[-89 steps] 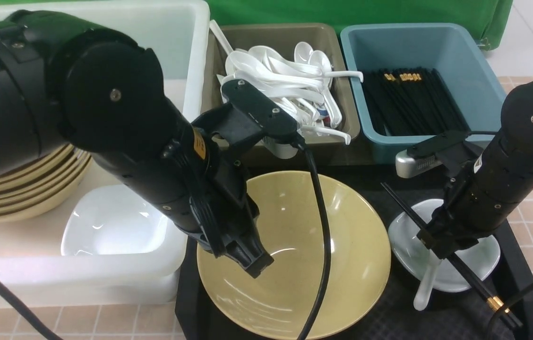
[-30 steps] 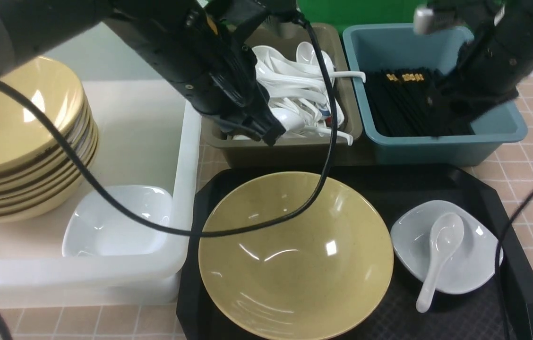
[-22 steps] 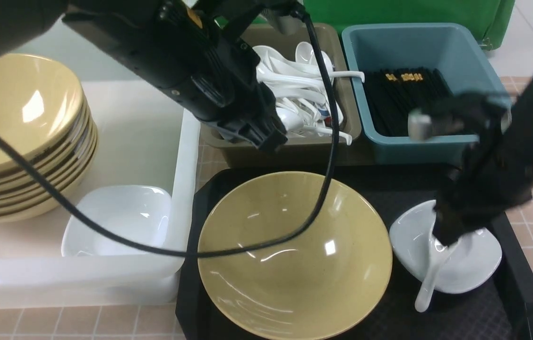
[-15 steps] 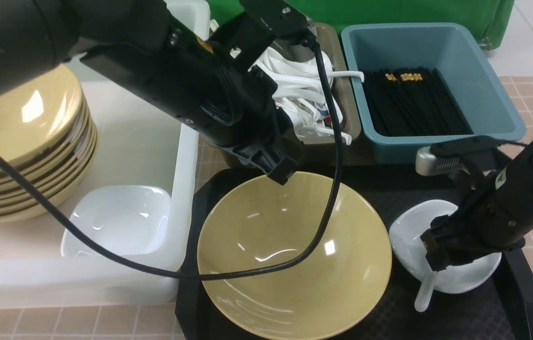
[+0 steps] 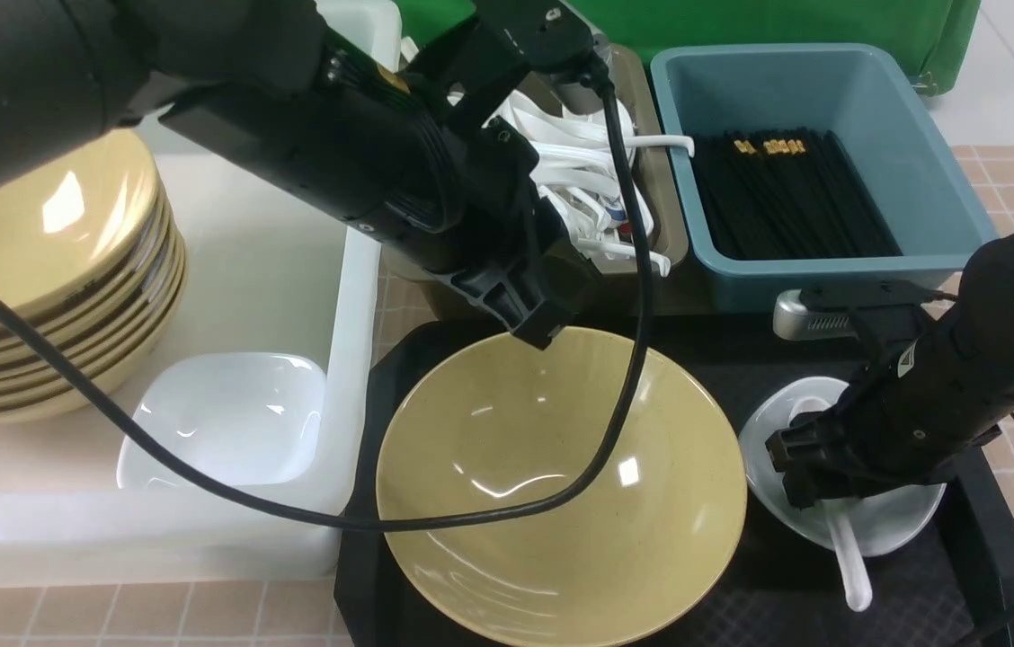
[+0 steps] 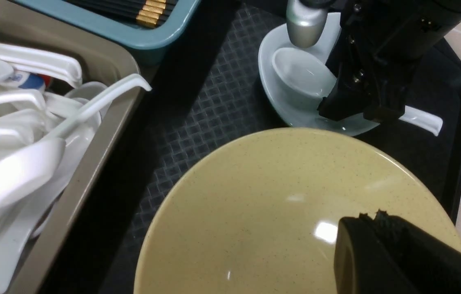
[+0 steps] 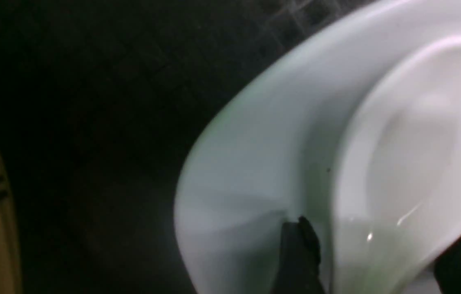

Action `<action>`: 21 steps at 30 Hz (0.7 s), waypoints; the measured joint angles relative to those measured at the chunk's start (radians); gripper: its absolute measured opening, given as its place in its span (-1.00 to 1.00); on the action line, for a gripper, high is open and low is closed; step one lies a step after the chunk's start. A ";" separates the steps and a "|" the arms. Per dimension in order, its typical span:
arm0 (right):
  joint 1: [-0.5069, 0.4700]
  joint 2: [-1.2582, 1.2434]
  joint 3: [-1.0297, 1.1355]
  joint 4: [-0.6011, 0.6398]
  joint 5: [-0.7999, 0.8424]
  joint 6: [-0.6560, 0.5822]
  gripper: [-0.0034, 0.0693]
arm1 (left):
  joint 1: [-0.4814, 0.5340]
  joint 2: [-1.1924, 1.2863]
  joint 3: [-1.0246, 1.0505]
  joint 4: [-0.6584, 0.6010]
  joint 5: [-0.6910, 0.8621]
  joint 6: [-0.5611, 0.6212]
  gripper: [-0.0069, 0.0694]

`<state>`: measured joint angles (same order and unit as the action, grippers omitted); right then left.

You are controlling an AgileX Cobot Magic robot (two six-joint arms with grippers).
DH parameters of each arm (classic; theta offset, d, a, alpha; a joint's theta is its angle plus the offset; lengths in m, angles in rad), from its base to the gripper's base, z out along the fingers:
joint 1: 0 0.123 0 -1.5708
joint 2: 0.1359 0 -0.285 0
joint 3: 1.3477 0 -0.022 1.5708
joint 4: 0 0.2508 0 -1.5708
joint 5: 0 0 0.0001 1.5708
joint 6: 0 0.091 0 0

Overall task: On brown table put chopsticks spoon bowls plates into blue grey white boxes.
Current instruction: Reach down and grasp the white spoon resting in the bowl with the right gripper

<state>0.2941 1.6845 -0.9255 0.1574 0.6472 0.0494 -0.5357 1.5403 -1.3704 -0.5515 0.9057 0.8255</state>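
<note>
Our open right hand (image 5: 808, 485) straddles the spoon (image 5: 850, 562) right of the bowl (image 5: 561, 485); our closed left hand (image 5: 536, 325) hovers over its far rim.

Glossy yellow bowl (image 5: 516, 575), glossy white plate (image 5: 760, 431) and spoon (image 5: 850, 566), matt textured tray (image 5: 741, 611), teal plastic tub (image 5: 831, 283)

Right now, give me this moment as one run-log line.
left tool: shut, empty, over far rim of yellow bowl | right tool: open, straddling spoon on white plate | black tray: holds all three
</note>
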 joint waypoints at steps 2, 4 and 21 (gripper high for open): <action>0.000 0.006 -0.013 0.000 0.002 -0.018 0.41 | 0.000 0.000 0.000 0.005 0.000 0.001 -0.81; 0.000 0.009 -0.020 0.000 0.010 -0.041 0.37 | 0.000 0.000 0.000 0.012 0.000 0.001 -0.81; 0.000 -0.055 -0.064 -0.006 0.130 -0.209 -0.70 | 0.060 -0.009 0.000 0.117 0.014 -0.152 -0.81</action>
<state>0.2945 1.6292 -0.9893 0.1518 0.7767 -0.1596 -0.4758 1.5312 -1.3704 -0.4341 0.9192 0.6736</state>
